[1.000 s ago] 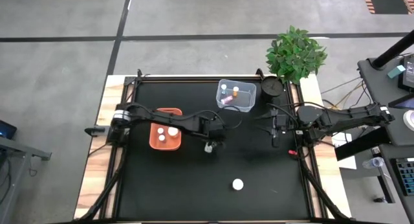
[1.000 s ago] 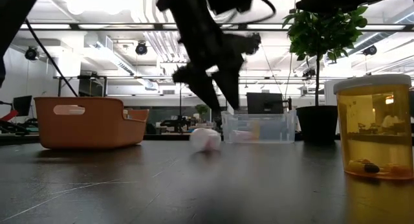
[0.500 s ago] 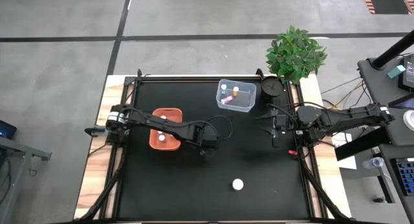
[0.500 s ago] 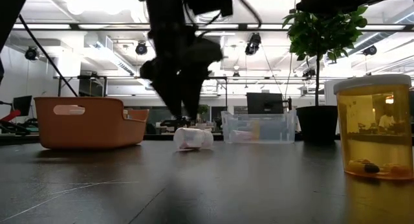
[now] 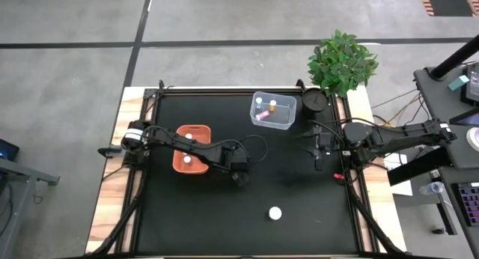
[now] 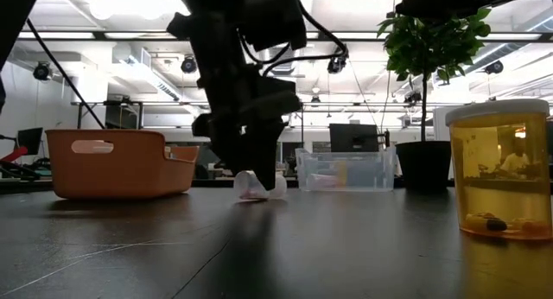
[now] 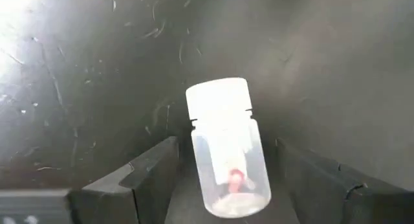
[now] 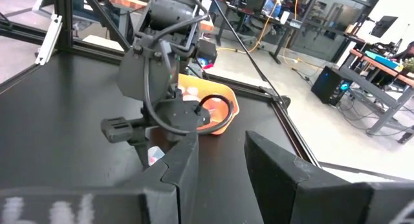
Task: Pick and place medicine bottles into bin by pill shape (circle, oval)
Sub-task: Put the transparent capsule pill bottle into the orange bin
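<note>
With left hand (image 7: pixel 226 185) spread open around one lying translucent white-capped bottle (image 7: pixel 226 146) mid black table (image 5: pixel 299 192): three bottles in orange bin (image 5: pixel 196 132), three in clear bin (image 5: pixel 283 118), one loose white-capped bottle (image 5: pixel 275 212). Right hand (image 5: pixel 317 150) closed, parked right.

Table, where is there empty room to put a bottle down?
The black table is bare along the front left, beside the lone white-capped bottle, and between the clear bin and the right gripper. It is crowded by the orange bin, where the left gripper straddles a lying bottle.

Translucent plastic bottle (image 7: pixel 228 159), matt scuffed black table (image 7: pixel 336 68)
</note>
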Robot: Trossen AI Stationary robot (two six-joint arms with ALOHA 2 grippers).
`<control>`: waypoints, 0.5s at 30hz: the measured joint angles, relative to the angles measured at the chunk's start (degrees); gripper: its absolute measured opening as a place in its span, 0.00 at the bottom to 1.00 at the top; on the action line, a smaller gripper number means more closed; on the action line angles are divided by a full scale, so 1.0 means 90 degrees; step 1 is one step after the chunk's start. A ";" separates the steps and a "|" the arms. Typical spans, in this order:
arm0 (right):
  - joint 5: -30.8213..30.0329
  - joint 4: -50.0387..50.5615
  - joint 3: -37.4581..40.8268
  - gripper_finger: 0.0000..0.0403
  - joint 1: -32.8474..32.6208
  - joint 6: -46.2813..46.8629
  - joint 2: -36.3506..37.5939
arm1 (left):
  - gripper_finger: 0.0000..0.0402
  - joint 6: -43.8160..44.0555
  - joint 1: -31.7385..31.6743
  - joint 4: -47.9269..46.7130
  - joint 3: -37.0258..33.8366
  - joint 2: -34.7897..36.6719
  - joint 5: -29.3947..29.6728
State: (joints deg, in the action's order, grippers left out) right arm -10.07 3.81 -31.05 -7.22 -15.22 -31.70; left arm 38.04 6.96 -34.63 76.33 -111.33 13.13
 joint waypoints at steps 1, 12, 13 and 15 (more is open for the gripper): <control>0.0000 -0.0001 0.0000 0.29 0.0000 0.0000 0.0000 | 0.60 0.0000 0.0001 0.0077 -0.0057 -0.0002 0.0001; -0.0002 -0.0001 0.0000 0.29 0.0000 -0.0032 0.0000 | 0.57 -0.0104 0.0007 0.0250 -0.0199 -0.0041 0.0004; -0.0002 -0.0001 0.0000 0.29 0.0000 -0.0032 0.0000 | 0.55 -0.0109 0.0007 0.0252 -0.0199 -0.0044 0.0006; -0.0002 -0.0001 0.0000 0.29 0.0000 -0.0032 0.0000 | 0.50 -0.0130 0.0006 0.0253 -0.0199 -0.0044 0.0007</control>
State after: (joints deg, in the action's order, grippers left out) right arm -10.09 3.79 -31.05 -7.22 -15.51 -31.70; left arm 36.87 7.01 -32.35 74.54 -111.72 13.19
